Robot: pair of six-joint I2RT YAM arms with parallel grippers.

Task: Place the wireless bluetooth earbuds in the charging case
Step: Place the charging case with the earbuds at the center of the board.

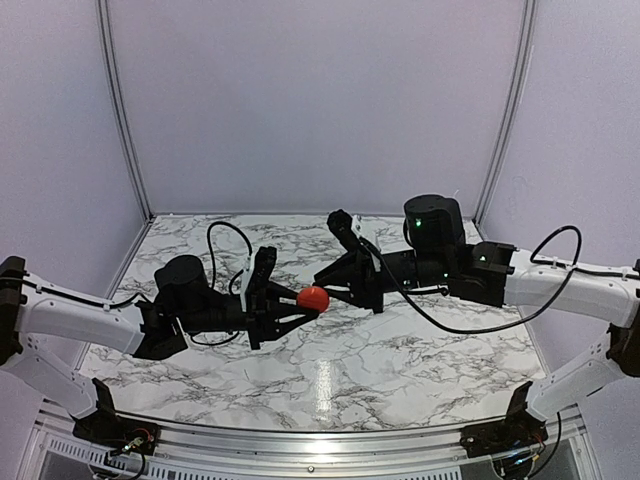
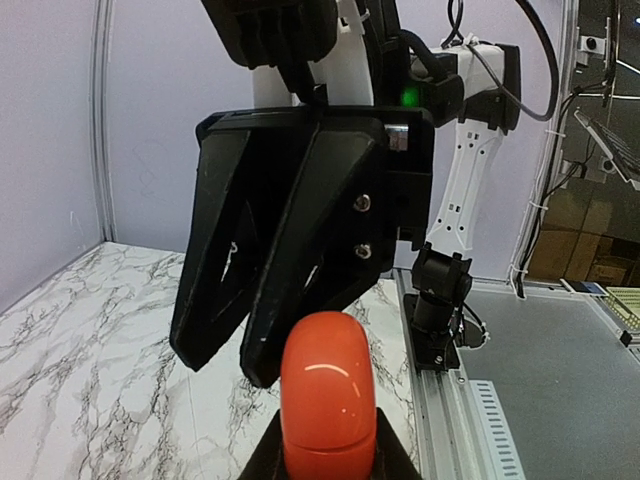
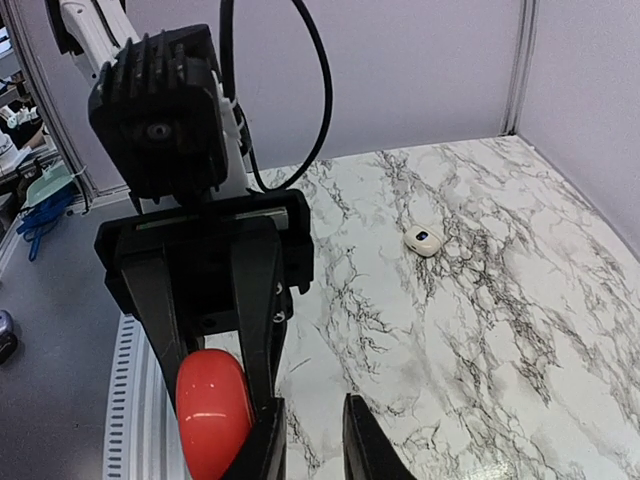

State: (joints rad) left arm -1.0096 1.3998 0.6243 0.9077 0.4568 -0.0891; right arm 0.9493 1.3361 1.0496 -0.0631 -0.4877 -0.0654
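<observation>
We see one red case [image 1: 313, 297] pinched in the left gripper [image 1: 303, 305], held above the middle of the marble table [image 1: 420, 370], well away from every edge. The right gripper [image 1: 322, 280] is just beside it, and we can't tell its grip. One small white thing [image 3: 423, 239] lies well apart.

The glossy red, rounded charging case [image 1: 313, 297], lid closed, is clamped upright in the left gripper's [image 1: 306, 300] tips.
</observation>
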